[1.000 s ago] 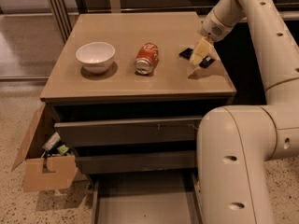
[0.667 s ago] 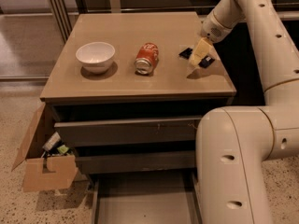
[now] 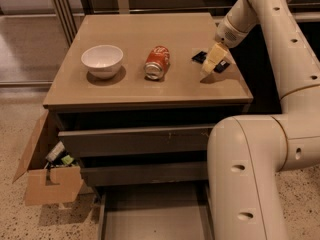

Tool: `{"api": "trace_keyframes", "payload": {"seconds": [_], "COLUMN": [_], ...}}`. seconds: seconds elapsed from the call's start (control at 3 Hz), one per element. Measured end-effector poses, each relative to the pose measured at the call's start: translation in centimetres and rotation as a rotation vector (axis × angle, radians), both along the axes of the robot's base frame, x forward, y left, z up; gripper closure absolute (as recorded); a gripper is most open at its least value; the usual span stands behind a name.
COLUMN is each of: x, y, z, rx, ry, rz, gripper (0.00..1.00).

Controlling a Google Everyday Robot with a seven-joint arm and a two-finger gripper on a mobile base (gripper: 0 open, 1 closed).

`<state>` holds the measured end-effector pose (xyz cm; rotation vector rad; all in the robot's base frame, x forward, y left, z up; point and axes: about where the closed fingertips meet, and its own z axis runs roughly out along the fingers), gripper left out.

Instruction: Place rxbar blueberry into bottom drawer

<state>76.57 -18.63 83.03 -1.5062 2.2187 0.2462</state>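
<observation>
Right across the bar, drawer open below

So, upper right of the frame: the gripper [image 3: 206, 70] hangs over the right end of the desk [image 3: 130, 89], tilted, its tip down close to the desk top. The bar [image 3: 199, 57] lies flat there, and the gripper sits across its middle. One dark end peeks out to the gripper's upper left, the other to its lower right. That gives the long axis: a diagonal from upper left to lower right, with the gripper crossing it. Spread, pressed together or already pinching the wrapper? Cannot tell from this angle, and contact is just as unclear.

Over to the left, the can [image 3: 156, 62] lies on its side near the desk's middle, well apart from the bar, and the bowl [image 3: 102, 60] sits further left. Neither looks to be in the way.

Bottom centre, the drawer [image 3: 150, 216] is pulled out, grey floor showing, with the arm [image 3: 250, 184] bulking at its right.

My read: this is the grasp step. The wrapper is thin and flat, so the pinch wants to come across its short width. Then the carry runs down past the desk's front edge to that drawer.
</observation>
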Motion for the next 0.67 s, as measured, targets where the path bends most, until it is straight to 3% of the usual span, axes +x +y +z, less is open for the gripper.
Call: {"api": "trace_keyframes", "payload": {"seconds": [0.67], "x": [0.27], "y": [-1.82], "z": [-2.22], "rx": [-0.046], "ry": [0.029], "rz": [-0.037], "gripper": [0.0]}}
